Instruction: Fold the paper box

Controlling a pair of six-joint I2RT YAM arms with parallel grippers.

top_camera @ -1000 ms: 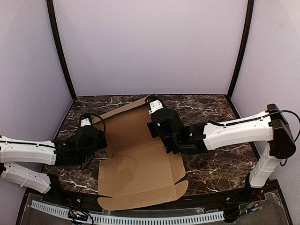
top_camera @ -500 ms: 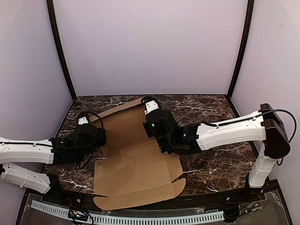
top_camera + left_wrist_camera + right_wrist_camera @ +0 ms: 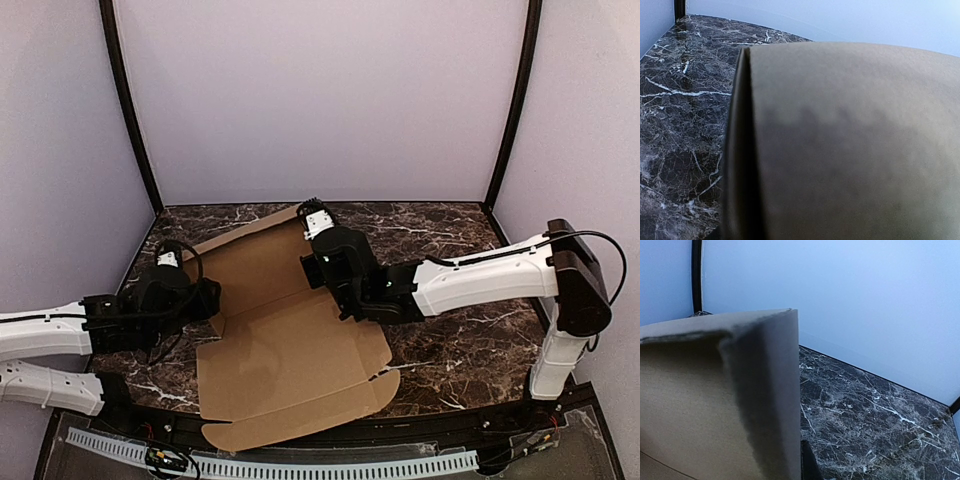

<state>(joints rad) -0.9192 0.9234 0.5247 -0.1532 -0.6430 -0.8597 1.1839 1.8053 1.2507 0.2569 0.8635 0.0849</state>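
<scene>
**Cardboard sheet between two grippers, grip hidden**

Brown and unmarked, the paper box (image 3: 290,355) lies opened out as a die-cut sheet on the dark marble table (image 3: 460,350), left of centre and reaching almost to the near edge. Its near panels lie flat, with a rounded flap at the front right. The far panel, beyond a crease that crosses the sheet, sits between the two arms and seems to tilt up from the table.

The left gripper (image 3: 208,298) meets the left edge of the sheet just beside a notch where the far panel begins. From above, the black wrist covers its fingers. Its own camera sees little but cardboard close up, with one edge of the board running top to bottom and marble to the left. Whether the jaws are apart or pressed on the board, I cannot tell.

The right gripper (image 3: 311,262) is at the right edge of the same far panel, the arm stretched in low from the right. Its wrist view shows a cardboard corner filling the left half and marble on the right. Its jaws are hidden too, so the grip cannot be told.
</scene>
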